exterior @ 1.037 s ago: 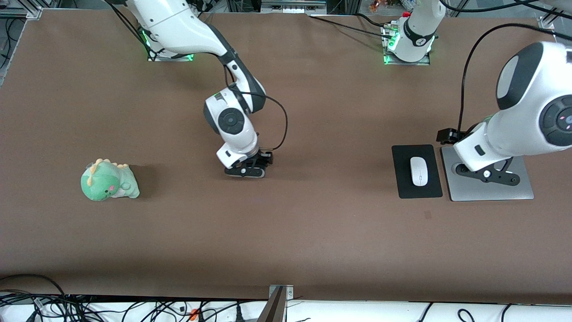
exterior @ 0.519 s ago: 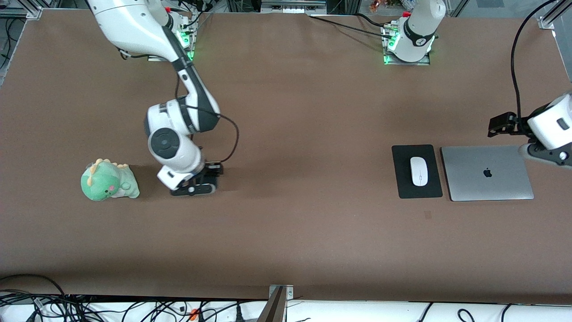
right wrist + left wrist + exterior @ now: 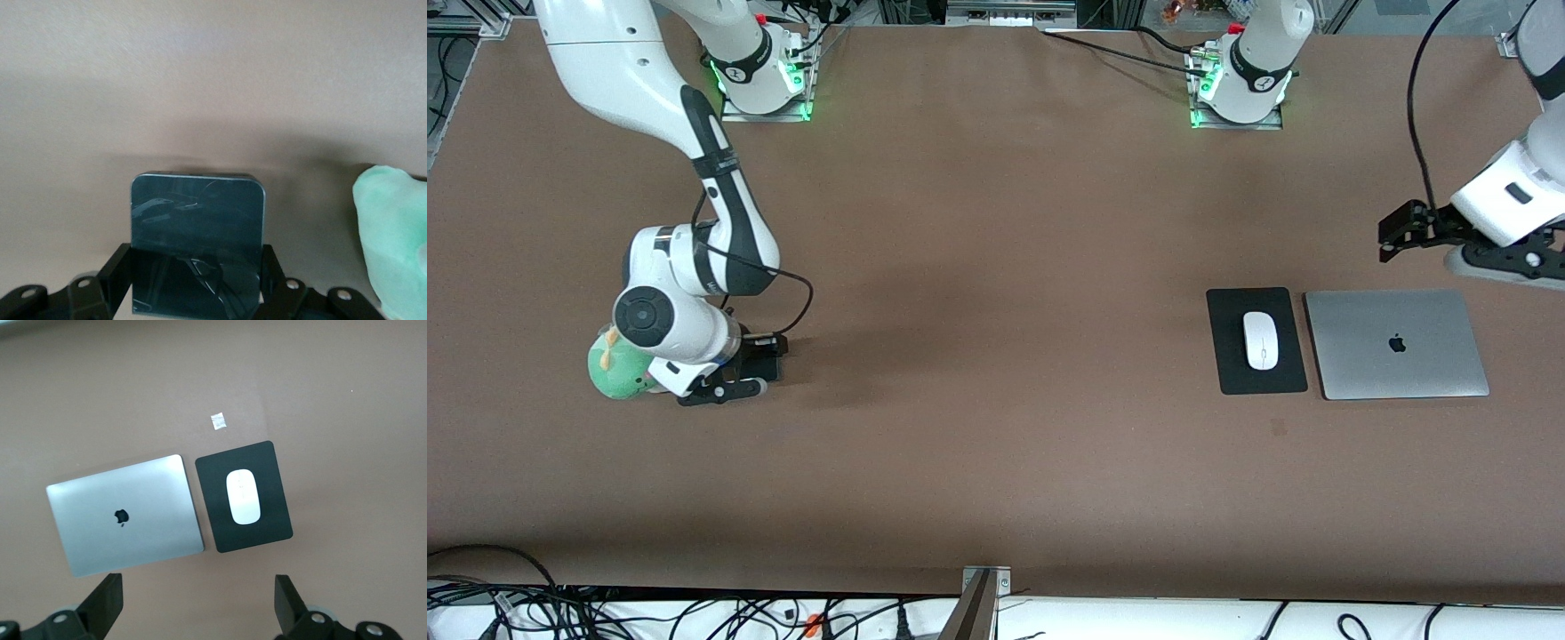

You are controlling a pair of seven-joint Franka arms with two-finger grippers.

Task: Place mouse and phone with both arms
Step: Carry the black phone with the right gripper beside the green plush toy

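Note:
The white mouse (image 3: 1260, 340) (image 3: 243, 497) lies on a black mouse pad (image 3: 1232, 369) (image 3: 215, 520) toward the left arm's end of the table. My right gripper (image 3: 723, 389) (image 3: 195, 283) is shut on the black phone (image 3: 197, 227), one finger on each long edge. It holds the phone low over the table right beside a green plush dinosaur (image 3: 607, 372) (image 3: 393, 240). In the front view the phone (image 3: 760, 364) is mostly hidden by the wrist. My left gripper (image 3: 1516, 264) (image 3: 198, 600) hangs open with nothing in it, over bare table just off the laptop's corner.
A closed silver laptop (image 3: 1396, 342) (image 3: 127, 513) lies beside the mouse pad. A small scrap of paper (image 3: 1278, 427) (image 3: 218, 421) sits on the brown table nearer to the front camera than the pad. The plush stands close to the right wrist.
The right arm has carried the phone from the table's middle toward its own end, up to the plush. The left arm has drawn off the laptop, which now shows whole.

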